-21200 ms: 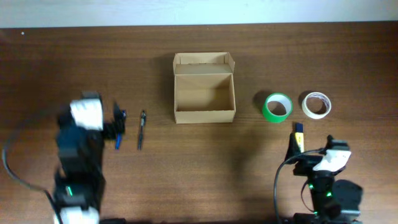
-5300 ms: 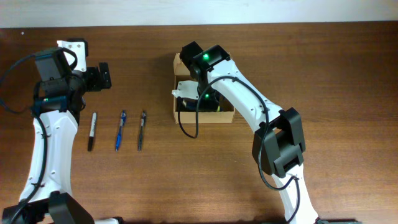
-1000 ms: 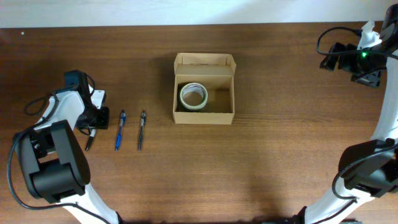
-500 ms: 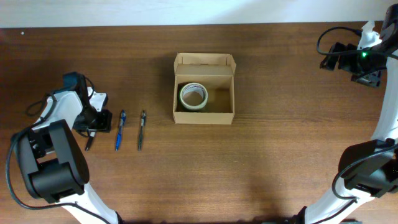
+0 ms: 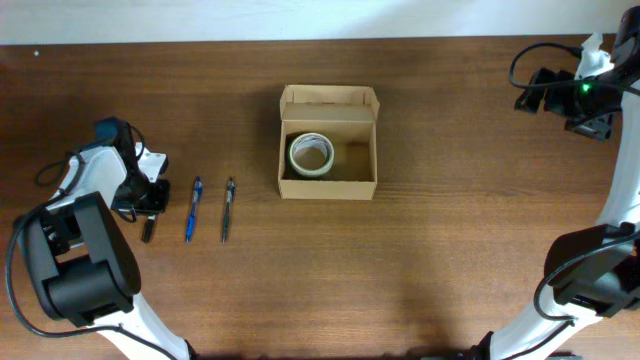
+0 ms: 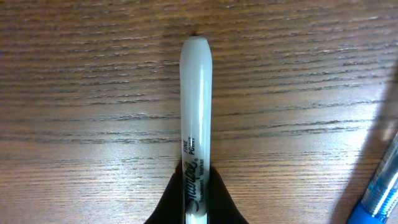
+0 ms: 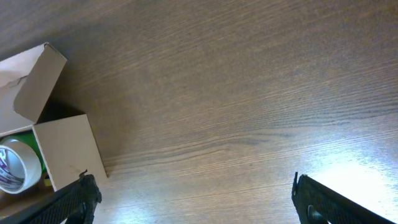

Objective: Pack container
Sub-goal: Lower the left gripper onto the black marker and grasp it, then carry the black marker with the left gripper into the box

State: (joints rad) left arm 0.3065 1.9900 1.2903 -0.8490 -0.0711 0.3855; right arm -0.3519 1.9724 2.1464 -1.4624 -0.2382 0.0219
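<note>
The container [image 5: 328, 178], a tan cardboard box with its flap lid open, stands mid-table with a white tape roll [image 5: 311, 153] inside. In the right wrist view the container [image 7: 62, 149] shows that roll [image 7: 15, 165] and a strip of green roll [image 7: 25, 134]. My left gripper [image 5: 148, 205] is shut on a black-and-grey marker [image 6: 196, 106] lying on the table at the far left; its black fingers [image 6: 171, 202] pinch the barrel. My right gripper [image 7: 196, 199] hangs open and holds nothing, high at the back right [image 5: 535, 88].
A blue pen [image 5: 190, 209] and a dark pen [image 5: 227, 209] lie side by side just right of the marker. The blue pen [image 6: 379, 193] also shows at the edge of the left wrist view. The table [image 5: 450, 250] is dark brown wood.
My left gripper has come down to the table and closed its fingers on the marker. The right arm has moved to the back right.
</note>
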